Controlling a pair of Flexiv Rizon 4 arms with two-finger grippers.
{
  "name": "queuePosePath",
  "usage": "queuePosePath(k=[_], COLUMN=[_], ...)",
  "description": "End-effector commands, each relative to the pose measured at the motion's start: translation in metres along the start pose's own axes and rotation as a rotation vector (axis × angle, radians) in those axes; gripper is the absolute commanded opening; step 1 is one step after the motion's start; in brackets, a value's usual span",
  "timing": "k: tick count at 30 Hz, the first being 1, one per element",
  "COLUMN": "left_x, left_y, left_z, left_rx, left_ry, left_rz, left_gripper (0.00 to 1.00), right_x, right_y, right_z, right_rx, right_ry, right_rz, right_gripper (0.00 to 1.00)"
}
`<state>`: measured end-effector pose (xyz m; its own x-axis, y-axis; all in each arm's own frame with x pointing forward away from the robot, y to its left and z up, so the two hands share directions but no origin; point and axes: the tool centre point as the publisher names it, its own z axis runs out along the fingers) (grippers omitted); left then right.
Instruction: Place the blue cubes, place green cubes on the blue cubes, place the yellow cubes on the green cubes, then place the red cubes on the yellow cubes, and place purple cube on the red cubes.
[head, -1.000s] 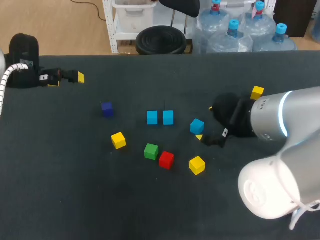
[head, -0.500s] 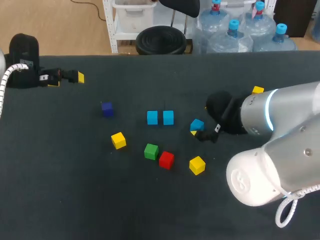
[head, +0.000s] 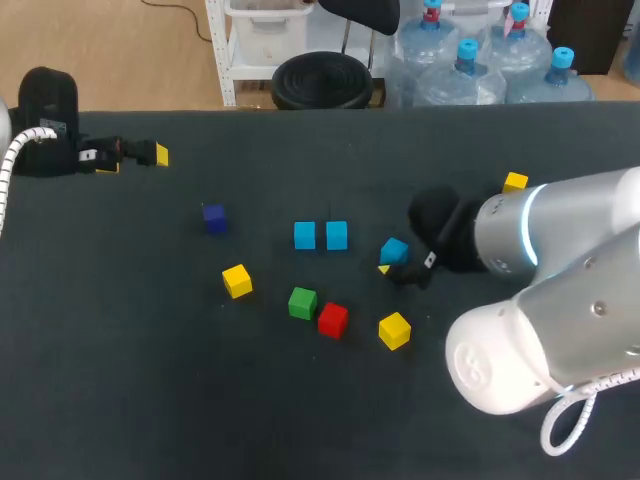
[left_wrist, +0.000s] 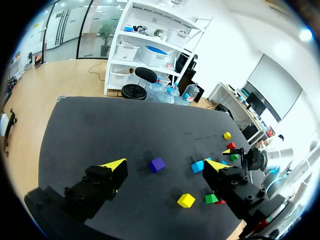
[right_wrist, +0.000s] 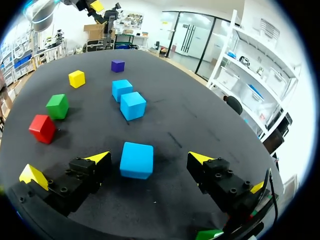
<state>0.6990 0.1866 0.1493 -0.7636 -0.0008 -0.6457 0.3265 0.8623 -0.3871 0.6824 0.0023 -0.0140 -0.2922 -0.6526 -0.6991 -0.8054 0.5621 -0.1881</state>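
Note:
Two blue cubes sit side by side mid-table. A third blue cube lies between the fingers of my open right gripper. In the right wrist view that cube sits in the gap of the right gripper, touching neither finger. Around them lie a green cube, a red cube, a purple cube and yellow cubes. My left gripper stands open at the far left, holding nothing.
The dark table has free room along its front and left. My right arm's bulky body covers the table's right front. In the left wrist view the purple cube lies well ahead of the left gripper.
My right gripper has moved down and left until its fingers straddle the third blue cube. The left arm and all cubes have stayed put.

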Motion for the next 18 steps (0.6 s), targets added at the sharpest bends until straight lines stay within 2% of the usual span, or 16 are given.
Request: queuePosePath(k=[1,2,3,4,6,9,18], left_x=[-0.001,-0.001,-0.001,-0.001,-0.001,-0.001,-0.001], left_y=[-0.001,-0.001,-0.001,-0.001,-0.001,-0.001,-0.001], left_z=[0.0,0.0,0.0,0.0,0.0,0.0,0.0], left_rx=[-0.006,-0.006,-0.006,-0.006,-0.006,-0.006,-0.006], left_ry=[0.004,0.004,0.004,0.004,0.004,0.004,0.004], left_rz=[-0.002,-0.002,-0.002,-0.002,-0.002,-0.002,-0.002], left_gripper=[1.0,1.0,1.0,1.0,1.0,1.0,1.0], right_x=[0.0,0.0,-0.001,-0.001,0.0,0.0,0.004], right_y=[0.0,0.0,0.0,0.0,0.0,0.0,0.003], right_z=[0.004,0.004,0.004,0.004,0.004,0.003,-0.007], right_rx=[0.003,0.003,0.003,0.004,0.004,0.004,0.012], right_ry=[-0.005,-0.006,-0.008,-0.008,-0.008,-0.006,0.001], right_rz=[0.003,0.003,0.002,0.002,0.002,0.003,0.014], right_gripper=[0.99,0.85,0.5,0.47,0.35,0.27,0.36])
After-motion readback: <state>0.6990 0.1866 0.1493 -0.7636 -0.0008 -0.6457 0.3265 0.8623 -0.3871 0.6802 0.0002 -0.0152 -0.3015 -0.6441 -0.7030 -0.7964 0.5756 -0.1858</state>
